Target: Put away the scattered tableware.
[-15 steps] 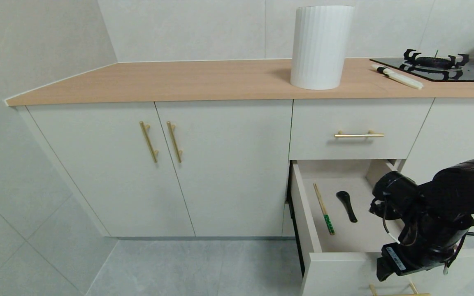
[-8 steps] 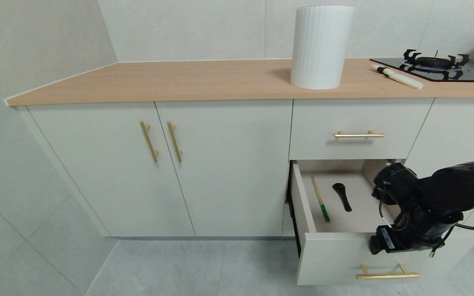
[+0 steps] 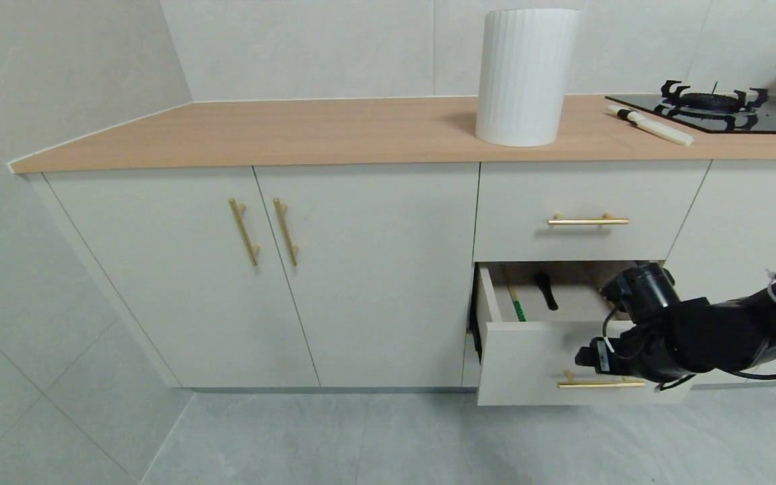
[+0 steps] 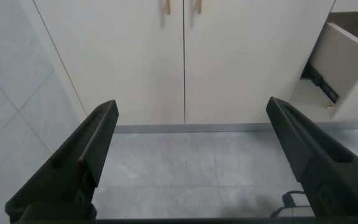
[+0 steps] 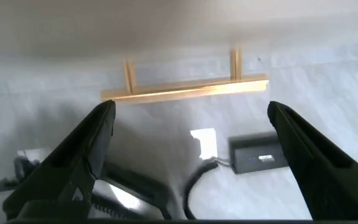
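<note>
The right gripper [image 5: 189, 111] is hanging low in front of a drawer [image 3: 529, 357], its fingers [image 5: 86, 155] spread wide apart and holding nothing. The drawer's gold handle [image 5: 185, 92] is lying across the span between the fingertips, just beyond them; whether the gripper is touching the drawer front cannot be told. The drawer is standing only partly open. Inside it, past the front panel from the gripper, a pair of chopsticks [image 3: 515, 308] with green ends is lying along the drawer's left wall, and a black spoon [image 3: 547, 293] is lying just to their right, apart from them. Only the chopsticks are reaching the edge of the cabinet above at their far ends.

The left gripper [image 4: 189, 106] is hovering well to the left, also open and empty, facing the closed cabinet doors [image 4: 185, 56] above the grey floor [image 4: 185, 168].

Higher and farther back, a wooden counter [image 3: 294, 131] is running across the cabinets. A white ribbed canister [image 3: 526, 74] is standing upright on it above the drawers. To the right of the canister a pale tool [image 3: 651, 126] is lying beside a black stove [image 3: 718, 108].
</note>
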